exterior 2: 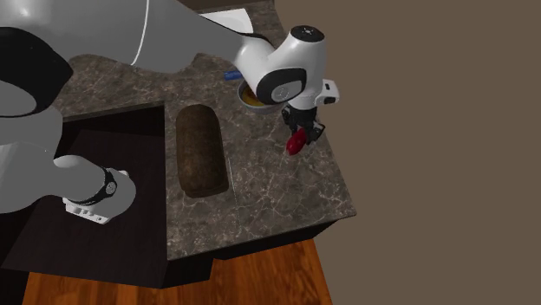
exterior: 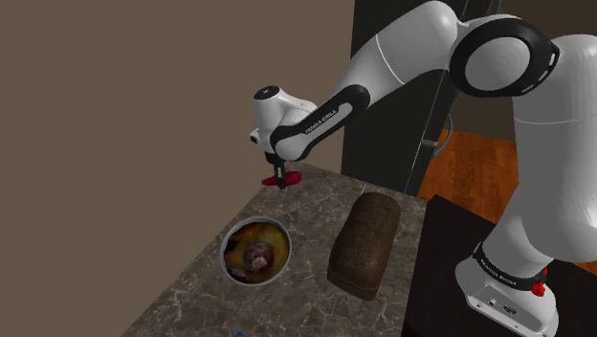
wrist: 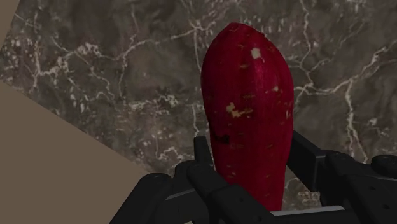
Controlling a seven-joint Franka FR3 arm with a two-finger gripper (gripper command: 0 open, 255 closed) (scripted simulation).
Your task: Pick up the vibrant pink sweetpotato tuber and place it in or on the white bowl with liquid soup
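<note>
A deep red-pink sweet potato (wrist: 249,114) is clasped between my two black fingers, raised a little above the dark marbled counter (wrist: 127,76). In the shoulder view my gripper (exterior: 280,178) holds the tuber (exterior: 286,179) near the counter's far corner. The same tuber (exterior 2: 296,142) hangs under the hand in the second exterior view. The bowl (exterior: 255,251), with yellowish soup and a dark lump in it, stands on the counter nearer the camera than the gripper. Its rim (exterior 2: 250,99) peeks from behind the arm in the second exterior view.
A long dark brown loaf (exterior: 365,242) lies on the counter to the bowl's right in the shoulder view; the loaf (exterior 2: 201,149) also lies beside the stand. The brown wall (exterior: 115,115) runs along the counter's far edge. A small blue object (exterior 2: 231,75) lies behind the arm.
</note>
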